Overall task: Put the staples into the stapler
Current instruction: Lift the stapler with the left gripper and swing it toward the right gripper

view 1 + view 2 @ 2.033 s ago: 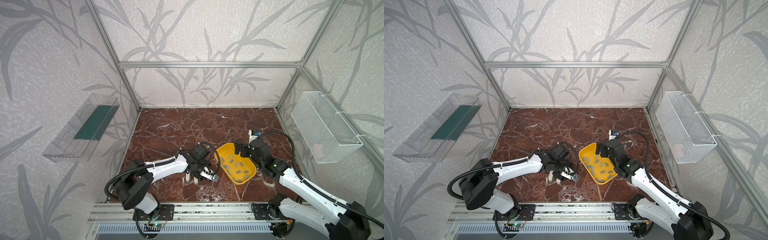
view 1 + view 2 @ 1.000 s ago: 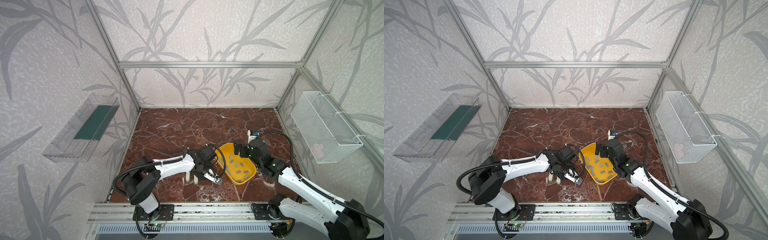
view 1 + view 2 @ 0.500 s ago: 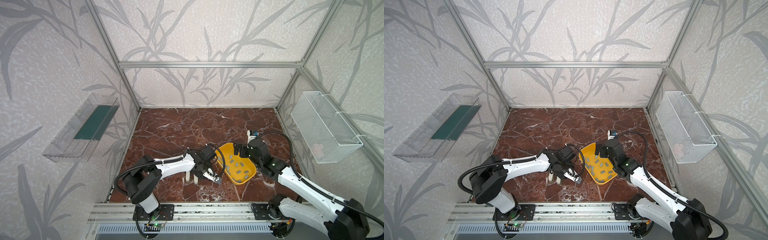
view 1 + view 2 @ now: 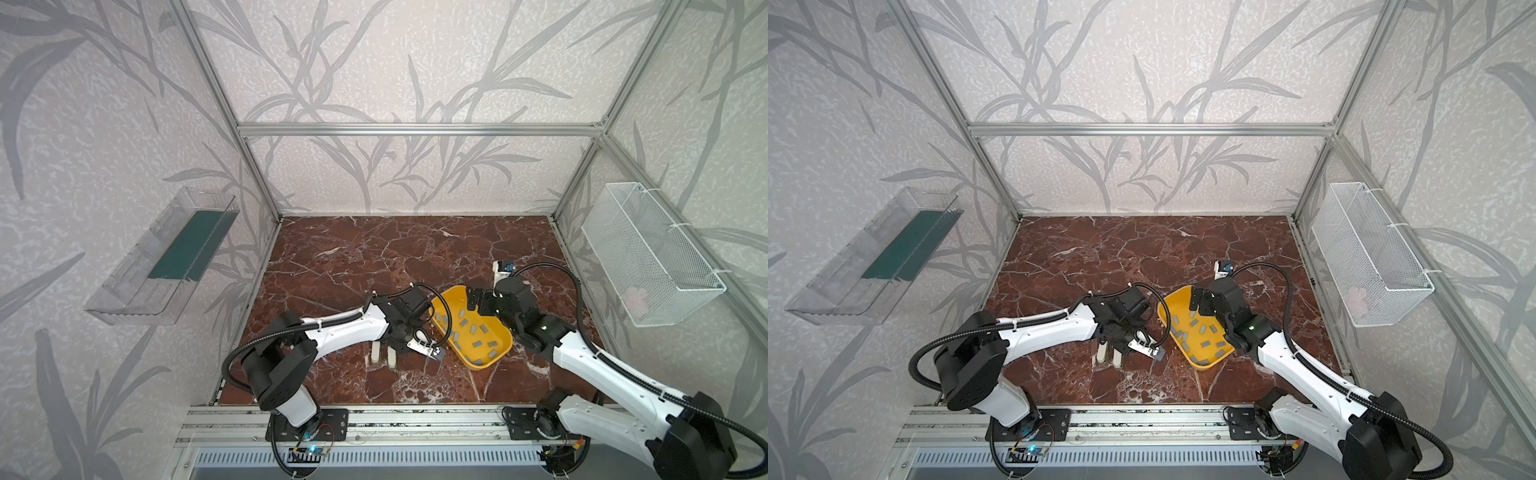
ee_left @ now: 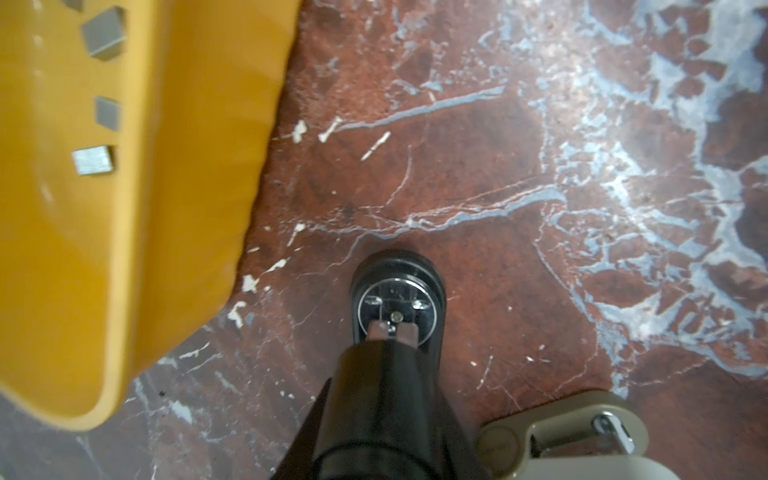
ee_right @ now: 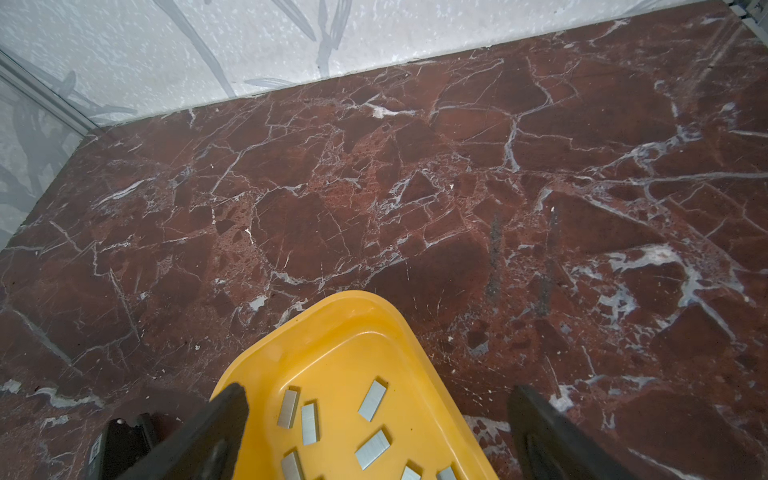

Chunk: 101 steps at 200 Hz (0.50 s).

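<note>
The stapler [image 5: 390, 395] is a long black body ending in a round end with a silver plate. My left gripper [image 4: 405, 338] is shut on it, just above the marble floor. In both top views the left wrist camera juts toward the yellow tray [image 4: 478, 365]. Several grey staples [image 4: 463, 322] [image 6: 372, 395] lie loose in the tray. My right gripper [image 6: 380, 424] hangs open over the tray's far end [image 4: 478, 301], with nothing between its fingers. The stapler hides the left fingers in the left wrist view.
Two cream blocks [image 4: 382, 353] stand on the floor just under the left wrist; a cream piece [image 5: 561, 440] lies beside the stapler. A small white and blue wrist camera sits behind the right gripper. A clear bin [image 4: 166, 257] and a wire basket [image 4: 648, 253] hang on the side walls.
The left arm has shifted a little to the right, toward the tray, carrying the stapler with it. The right gripper has barely moved.
</note>
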Available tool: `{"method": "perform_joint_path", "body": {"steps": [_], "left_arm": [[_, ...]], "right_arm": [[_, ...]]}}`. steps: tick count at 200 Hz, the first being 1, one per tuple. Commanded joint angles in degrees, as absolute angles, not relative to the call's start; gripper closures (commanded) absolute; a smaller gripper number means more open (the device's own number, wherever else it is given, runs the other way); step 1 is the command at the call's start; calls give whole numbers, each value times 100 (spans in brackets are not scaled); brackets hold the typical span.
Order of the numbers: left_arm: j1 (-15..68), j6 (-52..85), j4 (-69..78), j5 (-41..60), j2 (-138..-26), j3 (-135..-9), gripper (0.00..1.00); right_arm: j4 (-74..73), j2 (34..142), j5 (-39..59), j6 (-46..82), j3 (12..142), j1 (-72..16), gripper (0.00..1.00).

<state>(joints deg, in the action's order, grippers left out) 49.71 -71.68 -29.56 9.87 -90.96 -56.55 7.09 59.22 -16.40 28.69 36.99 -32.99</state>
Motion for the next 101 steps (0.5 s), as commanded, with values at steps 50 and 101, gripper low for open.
{"method": "perform_joint_path", "body": {"steps": [50, 101], "left_arm": [[4721, -5998, -709, 590, -7735, -5516, 100], [4612, -5159, -132, 867, -7951, -6291, 100]], "right_arm": [[244, 5626, -1142, 2826, 3621, -3289, 11], [-125, 5486, -596, 2825, 3475, -3288, 22]]}}
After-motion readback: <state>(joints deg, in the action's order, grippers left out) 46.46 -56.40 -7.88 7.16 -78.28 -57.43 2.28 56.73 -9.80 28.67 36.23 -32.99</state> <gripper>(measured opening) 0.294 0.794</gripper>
